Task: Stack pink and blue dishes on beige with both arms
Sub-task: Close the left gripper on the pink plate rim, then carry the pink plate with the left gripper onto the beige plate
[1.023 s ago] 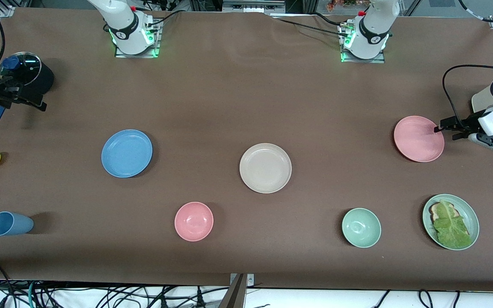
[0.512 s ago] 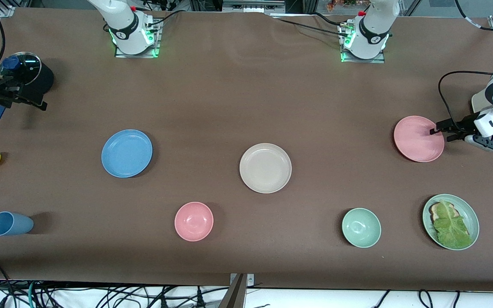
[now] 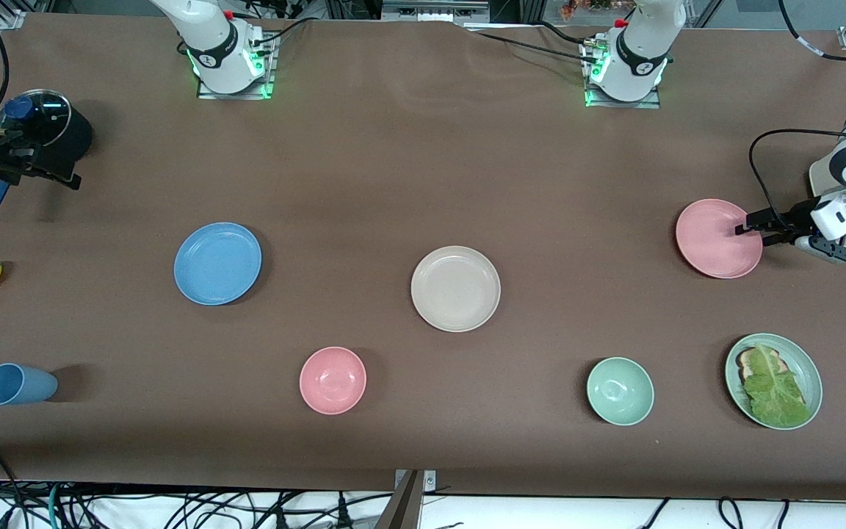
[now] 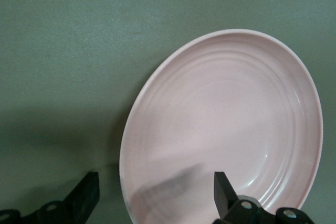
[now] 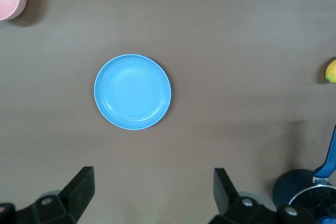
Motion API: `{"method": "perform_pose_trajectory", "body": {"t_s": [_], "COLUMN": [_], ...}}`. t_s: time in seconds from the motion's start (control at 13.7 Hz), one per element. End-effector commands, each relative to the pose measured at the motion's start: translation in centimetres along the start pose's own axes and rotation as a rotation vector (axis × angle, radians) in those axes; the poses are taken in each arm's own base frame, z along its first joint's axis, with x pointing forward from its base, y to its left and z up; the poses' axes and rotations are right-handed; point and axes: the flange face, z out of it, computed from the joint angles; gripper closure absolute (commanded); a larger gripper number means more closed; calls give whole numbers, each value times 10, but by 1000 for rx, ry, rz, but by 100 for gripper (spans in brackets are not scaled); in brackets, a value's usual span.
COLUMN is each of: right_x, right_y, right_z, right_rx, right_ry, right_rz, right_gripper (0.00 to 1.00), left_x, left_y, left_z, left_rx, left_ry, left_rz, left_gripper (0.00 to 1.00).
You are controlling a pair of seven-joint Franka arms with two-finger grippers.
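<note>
At the edge of the pink plate (image 3: pixel 718 238), the left gripper (image 3: pixel 746 228) has its fingers (image 4: pixel 224 190) spread wide, one on each side of the rim, and they do not pinch it yet, so I think the step is grabbing this plate. Next the fingers need to press together on the rim, then lift the plate over to the beige plate (image 3: pixel 455 288) in the middle of the table (image 3: pixel 423 169). High over the pot's end of the table, the right gripper (image 5: pixel 152 195) waits with fingers spread, looking down at the blue plate (image 3: pixel 217 263), which sits flat toward the right arm's end.

the pink plate (image 4: pixel 226 124) fills the frame's right; the left gripper (image 4: pixel 155 195) straddles its lower-left rim, fingers (image 4: pixel 224 192) spread.
</note>
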Motion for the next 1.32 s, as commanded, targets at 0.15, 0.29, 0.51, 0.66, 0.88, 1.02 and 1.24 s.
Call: {"method": "perform_pose_trajectory", "body": {"t_s": [0.15,0.29,0.51,0.66,0.88,1.02,1.24], "right_x": [-8,-8,-8,-8,-8,-8,-8], "right_y": [-2,-2,-2,-2,-2,-2,-2], "right_z": [-5,-5,-5,-5,-5,-5,-5], "right_rx": [6,6,6,6,6,6,6], "right_ry": [1,1,1,1,1,1,1], "right_rz": [12,12,12,12,12,12,12], "right_gripper": [0,0,0,0,0,0,0], "left_x": [5,4,5,8,19,28,38], "left_y": [-6,-7,-7,-9,-6,4,23], "left_z": [2,2,1,-4,-20,-37,-63], "left_rx": [-12,-11,-10,2,4,-40,-86], "left_ry": [31,31,31,33,40,32,23], "left_rz": [3,2,3,13,33,46,17], "left_gripper": [71,100,100,100,100,100,100]}}
